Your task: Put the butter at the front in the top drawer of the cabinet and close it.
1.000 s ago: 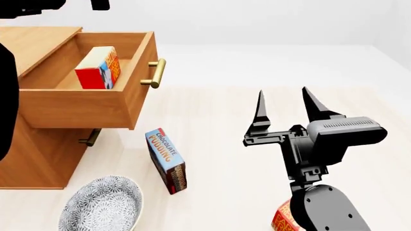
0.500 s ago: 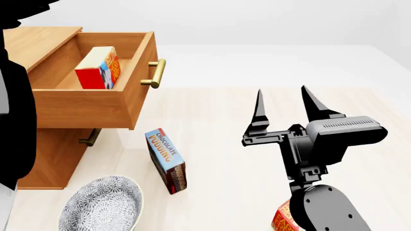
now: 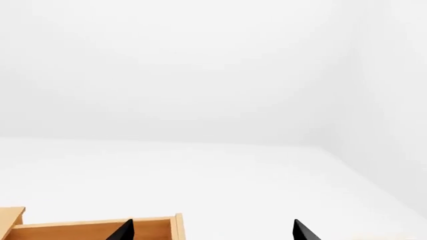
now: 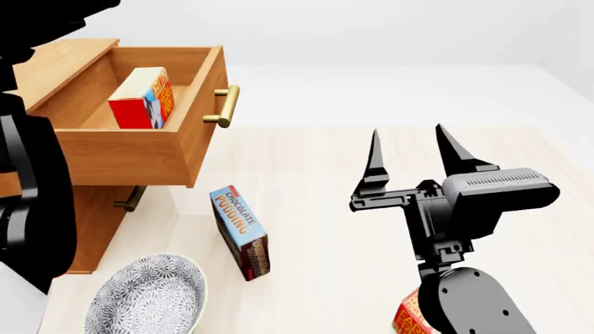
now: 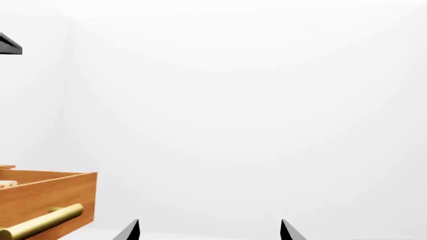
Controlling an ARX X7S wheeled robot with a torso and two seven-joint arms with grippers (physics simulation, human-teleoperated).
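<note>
White walls and a white floor surround a pale wood-grain surface [image 4: 316, 174], on which the cabinet [image 4: 65, 236] stands at the left. Its top drawer [image 4: 139, 149] is pulled well out, brass bar handle [image 4: 224, 106] facing right, and one butter carton [image 4: 142, 98] stands upright inside, against the near side wall. The carton appears released, so closing the drawer is likely what remains.

On the surface just right of the cabinet, a blue-and-brown chocolate pudding box [image 4: 241, 232] stands tilted, and nearer still a patterned grey bowl [image 4: 149, 296] sits at the lower left. A second red-orange carton [image 4: 405, 314] peeks out at the near edge, mostly hidden behind the right arm.

The right gripper [image 4: 408, 149] hovers over bare surface, well apart from the drawer, its two black fingers spread with nothing between them; it seems parked out of the way. The left arm is a dark mass along the left edge of the head view, in front of the cabinet. Only the two tips of the left gripper [image 3: 210, 231] show in its wrist view, set apart and empty, above the drawer's far rim; it is probably raised to clear the drawer, though the view is too scant to be sure.
</note>
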